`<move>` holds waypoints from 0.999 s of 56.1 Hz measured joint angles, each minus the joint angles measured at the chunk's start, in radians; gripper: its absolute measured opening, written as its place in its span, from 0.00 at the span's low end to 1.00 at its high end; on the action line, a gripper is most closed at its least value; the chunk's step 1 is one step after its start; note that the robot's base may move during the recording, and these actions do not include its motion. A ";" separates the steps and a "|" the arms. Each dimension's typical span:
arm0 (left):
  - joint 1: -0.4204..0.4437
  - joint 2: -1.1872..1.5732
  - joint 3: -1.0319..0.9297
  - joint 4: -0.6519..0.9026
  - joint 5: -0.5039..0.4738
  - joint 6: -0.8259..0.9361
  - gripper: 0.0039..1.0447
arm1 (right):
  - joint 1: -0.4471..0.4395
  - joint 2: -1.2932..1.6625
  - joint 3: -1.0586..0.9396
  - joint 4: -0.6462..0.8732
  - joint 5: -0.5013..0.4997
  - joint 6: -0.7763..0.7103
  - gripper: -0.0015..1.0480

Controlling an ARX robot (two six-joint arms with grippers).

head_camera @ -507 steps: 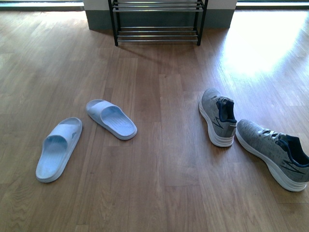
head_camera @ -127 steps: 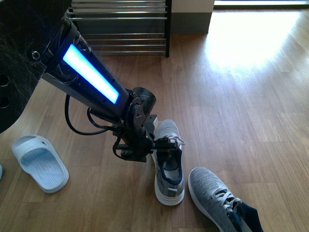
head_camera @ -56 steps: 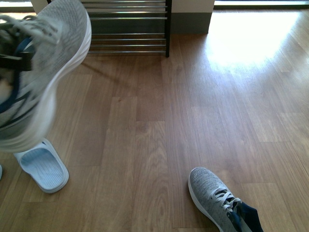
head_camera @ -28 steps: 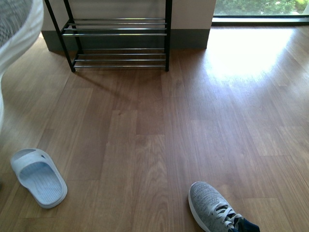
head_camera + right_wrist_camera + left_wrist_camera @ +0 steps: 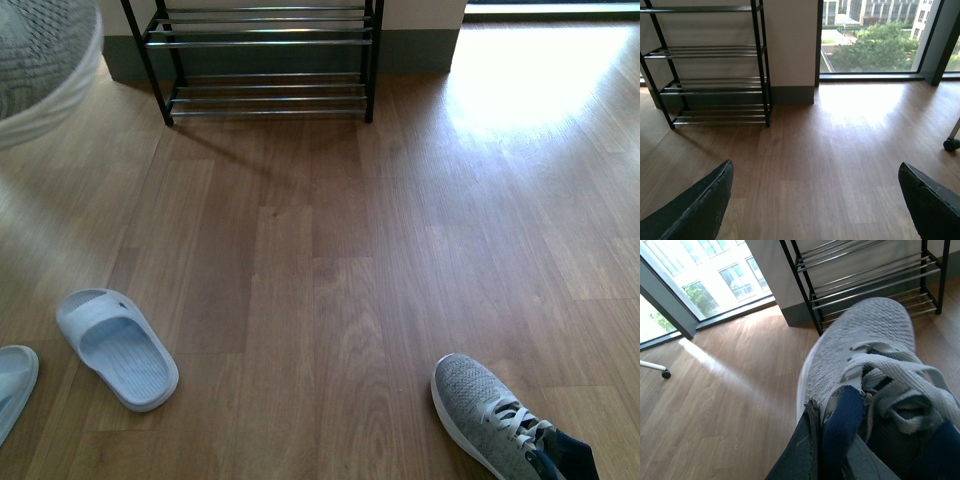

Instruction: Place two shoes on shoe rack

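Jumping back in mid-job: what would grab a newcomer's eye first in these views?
The held sneaker fills the left wrist view, with the left gripper shut on its navy-lined opening and its toe toward the rack. In the front view the other sneaker lies on the floor at near right, and a blue slide at near left. The right gripper hangs open and empty.

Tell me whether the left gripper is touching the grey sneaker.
Touching. The left wrist view shows the left gripper closed on the navy-lined collar of the grey sneaker.
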 joint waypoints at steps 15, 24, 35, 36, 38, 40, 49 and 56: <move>0.003 0.000 0.000 0.000 -0.008 0.000 0.01 | 0.000 0.000 0.000 0.000 -0.005 0.000 0.91; 0.003 0.000 0.000 0.000 -0.013 0.000 0.01 | -0.078 0.067 0.002 0.010 -0.311 0.138 0.91; 0.002 0.000 0.000 0.000 0.002 0.000 0.01 | -0.025 0.476 0.043 0.318 -0.276 0.117 0.91; 0.002 0.000 0.000 0.000 0.003 0.000 0.01 | -0.023 0.509 0.049 0.339 -0.275 0.110 0.91; 0.001 0.000 0.000 0.000 0.005 0.000 0.01 | -0.020 0.647 0.079 0.418 -0.272 0.082 0.91; 0.001 0.000 0.000 0.000 0.005 -0.001 0.01 | -0.021 0.753 0.106 0.473 -0.280 0.056 0.91; 0.001 0.000 0.000 0.000 -0.003 0.000 0.01 | -0.043 1.355 0.272 0.677 -0.251 -0.151 0.91; 0.001 0.000 0.000 0.000 -0.004 0.000 0.01 | -0.053 1.767 0.357 0.765 -0.209 -0.311 0.91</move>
